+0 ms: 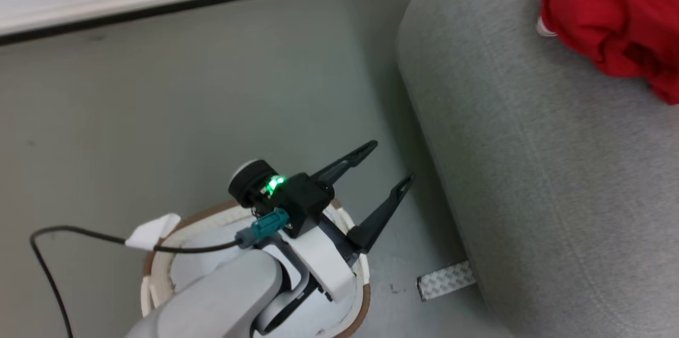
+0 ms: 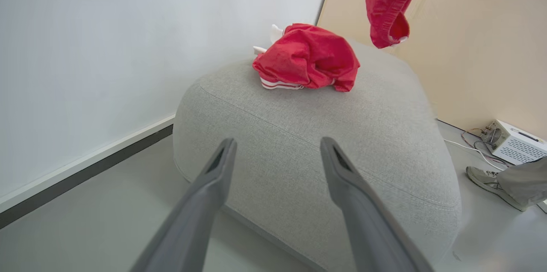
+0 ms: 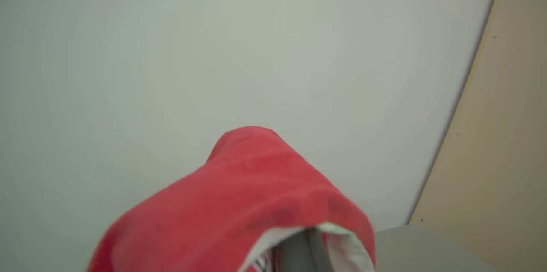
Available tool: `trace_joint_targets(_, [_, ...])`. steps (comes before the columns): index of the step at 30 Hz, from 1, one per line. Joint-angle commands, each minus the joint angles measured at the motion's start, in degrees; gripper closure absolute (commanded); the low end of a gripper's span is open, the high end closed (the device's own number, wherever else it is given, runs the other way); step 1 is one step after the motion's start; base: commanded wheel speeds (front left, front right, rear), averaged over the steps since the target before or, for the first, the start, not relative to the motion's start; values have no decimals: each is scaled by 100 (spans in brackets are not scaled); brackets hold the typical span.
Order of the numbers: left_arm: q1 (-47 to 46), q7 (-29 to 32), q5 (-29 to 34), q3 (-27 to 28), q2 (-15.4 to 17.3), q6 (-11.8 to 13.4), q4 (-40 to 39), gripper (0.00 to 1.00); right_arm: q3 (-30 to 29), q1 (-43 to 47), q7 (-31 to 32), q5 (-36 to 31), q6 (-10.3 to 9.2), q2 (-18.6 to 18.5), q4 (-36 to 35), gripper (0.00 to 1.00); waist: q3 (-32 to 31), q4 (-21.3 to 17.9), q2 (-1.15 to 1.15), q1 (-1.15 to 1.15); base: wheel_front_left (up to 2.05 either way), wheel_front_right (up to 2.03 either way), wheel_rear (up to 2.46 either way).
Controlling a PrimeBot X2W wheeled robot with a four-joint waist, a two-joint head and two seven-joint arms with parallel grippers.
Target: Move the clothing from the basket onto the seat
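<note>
A bunched piece of red clothing (image 1: 620, 25) with white trim lies on top of the grey seat (image 1: 541, 168); the left wrist view shows this pile (image 2: 307, 58) on the seat (image 2: 307, 144). A second red garment (image 2: 386, 3) hangs in the air above the seat's far side. In the right wrist view red clothing (image 3: 252, 191) drapes over my right gripper (image 3: 299, 248), which is shut on it. My left gripper (image 1: 392, 160) stands open and empty above the basket (image 1: 157, 274), fingers pointing toward the seat. My arm hides most of the basket.
A white wall with a dark baseboard (image 1: 212, 1) runs behind the grey floor. A strip of patterned tape (image 1: 444, 279) lies by the seat's base. A person's shoe (image 2: 483, 176) and a white box (image 2: 517, 141) with cables are beyond the seat.
</note>
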Motion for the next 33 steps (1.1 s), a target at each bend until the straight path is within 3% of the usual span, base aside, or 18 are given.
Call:
trace_joint_targets(1, [-92, 38, 36, 41, 78, 22, -78, 0, -81, -155, 36, -3, -15, -132, 170, 100, 479, 321, 0, -1, 0, 0, 0])
trace_joint_targets(5, [-147, 87, 30, 181, 288, 122, -246, 0, -67, -588, 157, -96, -15, -375, 949, 100, 870, 466, 0, -1, 0, 0, 0])
trace_joint_targets(7, [-131, 109, -19, 263, 369, 191, -308, 0, 187, -737, 280, -196, -15, -520, 1349, 95, 1029, 490, 0, -1, 0, 0, 0])
trace_joint_targets(9, [-130, 112, -29, 316, 426, 253, -373, 0, 509, -844, 450, -349, -15, -680, 1730, 99, 1171, 522, 0, -1, 0, 0, 0])
trace_joint_targets(17, [-92, 1, -137, 508, 593, 373, -430, 0, 1138, -994, 1792, -411, -15, -634, 3438, 100, 1318, 597, 0, -1, 0, 0, 0])
trace_joint_targets(18, [-94, -23, -145, 534, 595, 378, -438, 0, 1210, -998, 1886, -372, -15, -632, 3496, 93, 1303, 601, 0, -1, 0, 0, 0])
trace_joint_targets(19, [-94, -34, -149, 558, 606, 395, -442, 0, 1246, -1021, 1930, -303, -15, -622, 3543, 73, 1289, 598, 0, -1, 0, 0, 0])
trace_joint_targets(20, [-89, -30, -167, 580, 624, 410, -439, 0, 1289, -1040, 1952, -249, -15, -595, 3581, 20, 1269, 589, 0, -1, 0, 0, 0])
trace_joint_targets(21, [-74, -43, -182, 601, 645, 421, -441, 0, 1355, -1042, 1967, -202, -15, -574, 3598, 0, 1244, 575, 0, -1, 0, 0, 0])
trace_joint_targets(27, [91, -119, -263, 682, 694, 508, -409, 0, 1825, -916, 2308, 104, -15, -575, 3522, 0, 953, 447, 0, -1, 0, 0, 0])
trace_joint_targets(33, [475, -290, -499, 843, 652, 672, -341, 0, 2689, -511, 2748, 495, -15, -889, 2865, 0, 271, 287, 0, -1, 0, 0, 0])
